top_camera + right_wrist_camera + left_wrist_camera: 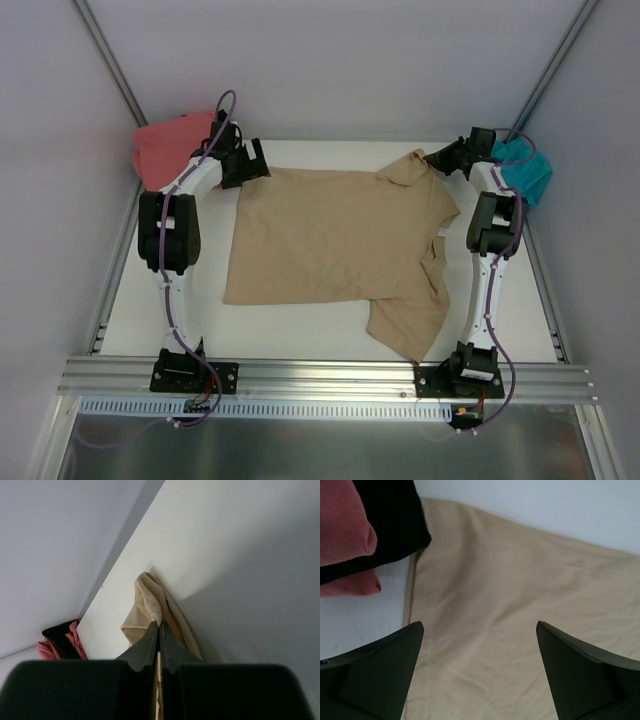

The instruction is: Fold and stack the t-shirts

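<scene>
The tan t-shirt (pixel 330 235) is laid out mostly flat in the middle of the white tabletop (pixel 300 335). 1 sleeve is bunched up at the near right corner. The far right corner of this shirt is pinched by the right end effector (pixel 159 625), and its 2 fingers are pressed together on the cloth. A small bump of cloth is pulled up there. The left end effector (pixel 479 626) is held over the far left edge of the tan t-shirt, with its 2 fingers spread wide. It cannot be told if the cloth is touched by it. The coral-pink t-shirt (pixel 165 148) is piled in the far left corner. The black t-shirt (pixel 390 520) is seen lying against it, just beside the tan one. The teal t-shirt (pixel 528 168) is bunched up in the far right corner, beside the right arm.
</scene>
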`<state>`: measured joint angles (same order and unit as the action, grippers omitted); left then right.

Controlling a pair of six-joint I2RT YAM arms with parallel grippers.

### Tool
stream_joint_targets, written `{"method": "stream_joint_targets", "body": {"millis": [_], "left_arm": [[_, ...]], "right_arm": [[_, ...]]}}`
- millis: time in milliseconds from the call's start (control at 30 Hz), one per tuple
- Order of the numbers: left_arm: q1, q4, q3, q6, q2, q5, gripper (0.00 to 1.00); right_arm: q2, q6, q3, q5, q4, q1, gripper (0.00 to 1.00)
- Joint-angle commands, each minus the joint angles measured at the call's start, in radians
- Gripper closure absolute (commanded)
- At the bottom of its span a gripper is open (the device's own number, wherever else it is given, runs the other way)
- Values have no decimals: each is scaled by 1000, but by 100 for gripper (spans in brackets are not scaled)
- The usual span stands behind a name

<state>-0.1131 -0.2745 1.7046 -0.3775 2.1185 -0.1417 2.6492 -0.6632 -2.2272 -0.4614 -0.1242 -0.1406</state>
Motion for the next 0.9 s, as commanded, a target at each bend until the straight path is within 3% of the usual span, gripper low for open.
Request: {"method": "stream_joint_targets", "body": {"millis": [0, 333, 867], "left_arm": [[1, 37, 56, -18, 38, 33, 1], [1, 129, 87, -54, 129, -4, 2], [-2, 51, 142, 61, 166, 76, 2]], "right_arm": [[-115, 25, -14, -31, -6, -7, 99], [-130, 40, -9, -56, -41, -7, 100], [-133, 51, -12, -79, -66, -22, 99]]}}
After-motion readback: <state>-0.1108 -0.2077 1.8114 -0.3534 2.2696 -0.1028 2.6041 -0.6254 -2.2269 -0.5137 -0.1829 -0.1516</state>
